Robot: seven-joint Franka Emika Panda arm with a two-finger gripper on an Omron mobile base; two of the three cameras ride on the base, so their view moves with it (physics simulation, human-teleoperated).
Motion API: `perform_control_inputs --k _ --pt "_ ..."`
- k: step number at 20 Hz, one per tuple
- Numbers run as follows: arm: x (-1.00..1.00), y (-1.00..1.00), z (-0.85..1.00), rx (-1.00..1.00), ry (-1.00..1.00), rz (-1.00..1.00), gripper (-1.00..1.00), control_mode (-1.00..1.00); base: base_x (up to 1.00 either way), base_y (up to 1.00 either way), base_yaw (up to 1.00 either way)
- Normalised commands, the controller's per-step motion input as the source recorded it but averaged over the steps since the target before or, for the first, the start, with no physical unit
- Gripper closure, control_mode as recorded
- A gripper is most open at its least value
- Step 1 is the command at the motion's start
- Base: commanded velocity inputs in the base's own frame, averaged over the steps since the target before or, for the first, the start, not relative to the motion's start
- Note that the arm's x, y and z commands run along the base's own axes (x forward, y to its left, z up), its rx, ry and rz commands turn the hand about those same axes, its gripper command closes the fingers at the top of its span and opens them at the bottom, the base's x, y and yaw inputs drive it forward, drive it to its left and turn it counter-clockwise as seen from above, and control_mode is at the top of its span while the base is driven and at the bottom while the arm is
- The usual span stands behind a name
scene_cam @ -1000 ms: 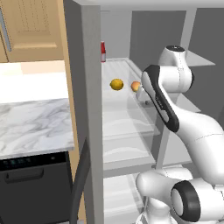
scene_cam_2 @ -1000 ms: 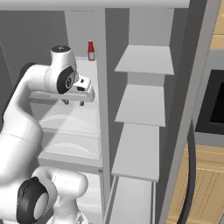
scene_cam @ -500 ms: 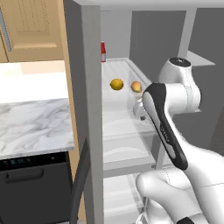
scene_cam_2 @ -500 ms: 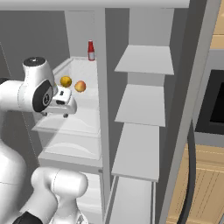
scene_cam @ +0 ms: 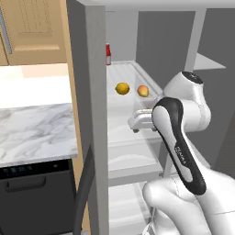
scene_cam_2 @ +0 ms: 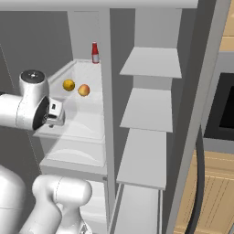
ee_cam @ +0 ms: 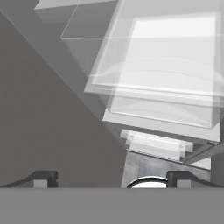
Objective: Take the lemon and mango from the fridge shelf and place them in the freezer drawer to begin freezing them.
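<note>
Dropping lower and pulling back from the fruit over the last second, the gripper (scene_cam: pixel 136 130) is now hanging at the front edge of the fridge shelf (scene_cam: pixel 120 110), its fingers (ee_cam: pixel 41 178) spread wide and holding nothing. Further back on that shelf, the lemon (scene_cam: pixel 122 88) and the mango (scene_cam: pixel 143 91) are sitting side by side, apart, ahead of a red bottle (scene_cam: pixel 108 54).

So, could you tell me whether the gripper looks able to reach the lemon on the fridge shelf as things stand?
Probably yes. The lemon sits in the open on the fridge shelf, apart from the mango, with nothing in front of it. The gripper hangs at the shelf's front edge, jaws open and empty.
</note>
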Motion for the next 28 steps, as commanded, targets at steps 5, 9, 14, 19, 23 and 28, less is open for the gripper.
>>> perform_control_inputs --k 5,9,14,19,23,28 --pt "0.0 0.65 0.0 0.23 0.0 0.19 -1.0 -1.0 0.0 0.0 0.0" --pt "0.0 0.69 0.0 0.2 0.0 0.18 -1.0 -1.0 0.0 0.0 0.0" --pt "0.0 0.9 -0.02 0.08 0.0 0.06 -1.0 -1.0 0.0 0.0 0.0" --pt "-0.02 0.9 -0.03 0.0 0.0 0.0 -1.0 -1.0 0.0 0.0 0.0" --pt "-0.03 0.24 -0.19 -0.05 0.02 0.0 -1.0 -1.0 0.0 0.0 0.0" --pt "0.01 -0.01 -0.23 -0.08 0.07 0.01 -1.0 -1.0 0.0 0.0 0.0"
